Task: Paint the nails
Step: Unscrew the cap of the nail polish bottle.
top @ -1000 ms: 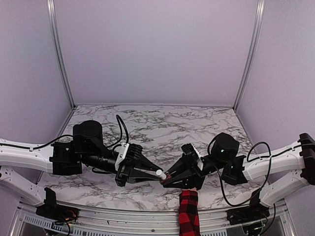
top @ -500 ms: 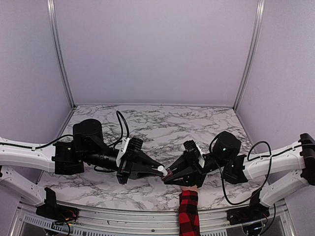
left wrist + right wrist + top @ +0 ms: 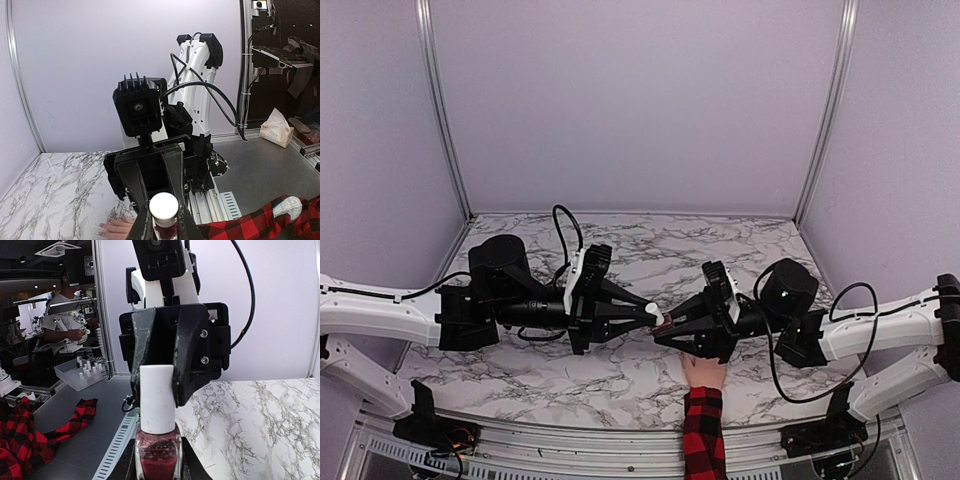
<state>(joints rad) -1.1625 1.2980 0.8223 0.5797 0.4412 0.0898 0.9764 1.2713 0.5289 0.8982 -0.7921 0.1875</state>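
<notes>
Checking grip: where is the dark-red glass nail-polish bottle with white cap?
Top view, centre: bottle near the pale hand, right gripper holding its body, left gripper pinching its cap.

The nails (image 3: 100, 226) lie flat on the marble table (image 3: 55, 190) (seemingly dark-polished, tiny).

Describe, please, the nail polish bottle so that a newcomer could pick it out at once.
Above the marble table, the left gripper and right gripper meet tip to tip beside a hand. Clamped between them is the bottle: small glass, dark red polish, its white cap bright against all that black.
</notes>
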